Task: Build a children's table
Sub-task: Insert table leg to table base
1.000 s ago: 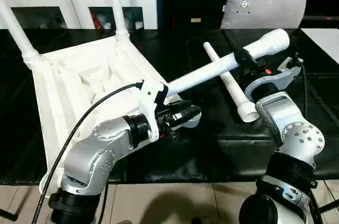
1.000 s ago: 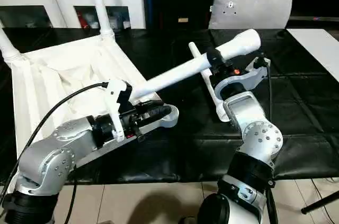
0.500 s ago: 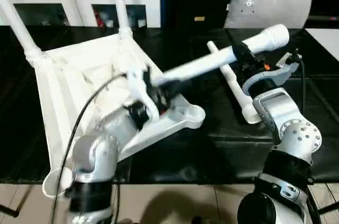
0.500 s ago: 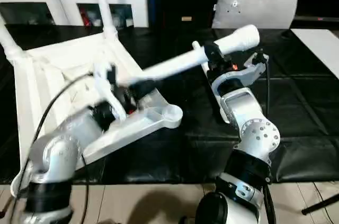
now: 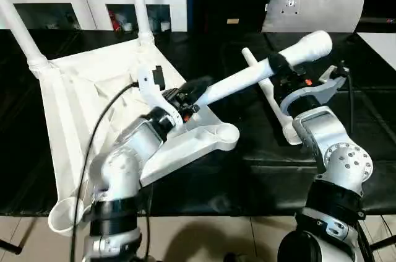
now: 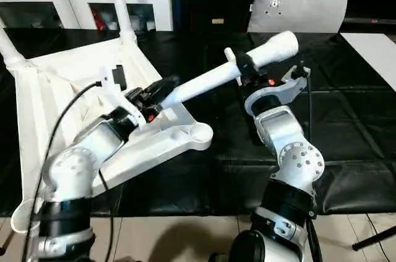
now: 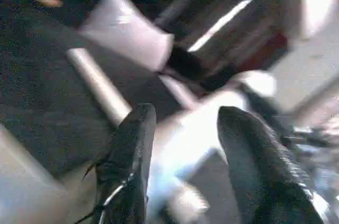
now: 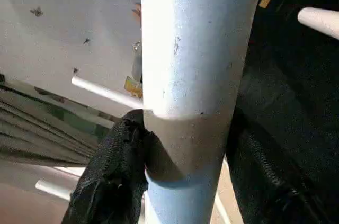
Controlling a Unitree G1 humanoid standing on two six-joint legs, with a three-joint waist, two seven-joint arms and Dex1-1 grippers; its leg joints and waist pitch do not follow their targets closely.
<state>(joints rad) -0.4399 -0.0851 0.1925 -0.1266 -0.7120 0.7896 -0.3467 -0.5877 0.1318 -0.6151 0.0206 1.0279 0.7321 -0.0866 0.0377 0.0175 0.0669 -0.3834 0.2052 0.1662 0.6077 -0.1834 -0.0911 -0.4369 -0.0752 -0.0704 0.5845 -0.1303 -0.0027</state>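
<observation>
White plastic square tabletop point(image 5: 80, 98): upturned on black mat, left; two legs fitted far side. Third white tapered tubular leg point(image 5: 247, 76): pinched by right gripper point(image 5: 283, 69); left gripper point(image 5: 190, 91), fingers spread, about its narrow end. Step: leg fitting. Next: close left gripper on that end, then release right.

The left gripper point(image 5: 193, 91) now sits up at the thin end of the raised leg point(image 5: 260, 71), no longer low over the top's point(image 5: 80, 107) near corner socket point(image 5: 224, 135), which shows bare. Its fingers point(image 7: 132, 150) stand wider apart, either side of the leg's end.
</observation>
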